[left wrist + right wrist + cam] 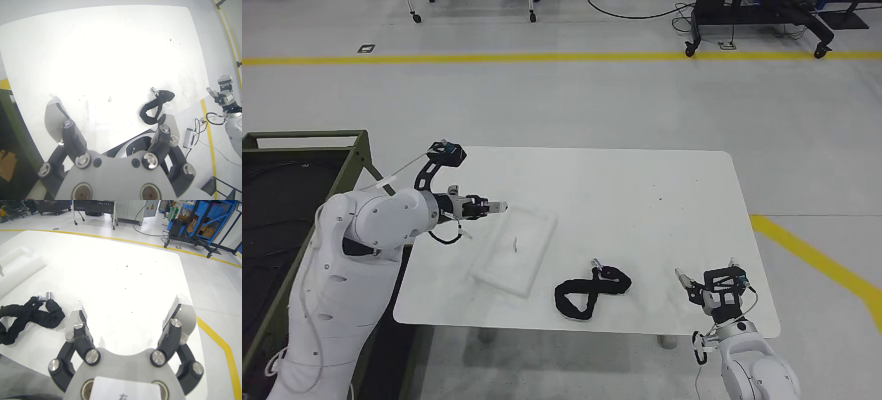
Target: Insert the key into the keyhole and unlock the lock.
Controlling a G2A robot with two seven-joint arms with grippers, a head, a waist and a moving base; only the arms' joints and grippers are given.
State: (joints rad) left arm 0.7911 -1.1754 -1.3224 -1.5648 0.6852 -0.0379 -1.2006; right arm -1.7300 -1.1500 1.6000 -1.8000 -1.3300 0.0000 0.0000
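Observation:
A black fabric-covered chain lock [585, 292] lies looped near the table's front edge, its metal lock cylinder [594, 265] at the far end of the loop. A small key [514, 243] rests on a white foam tray [527, 258]. My left gripper [494, 207] hovers open just beyond the tray's far left corner; in its wrist view the key [109, 98] lies ahead between the fingers [54, 113] and the lock [154, 111] is off to one side. My right gripper [708, 284] stands open at the front right, with the lock [36, 315] and cylinder [49, 295] beside it.
The white table [642, 190] has bare room across its middle and back. The foam tray [19, 264] sits left of the lock. A dark green cart [302, 170] stands off the table's left side. Yellow floor lines run around it.

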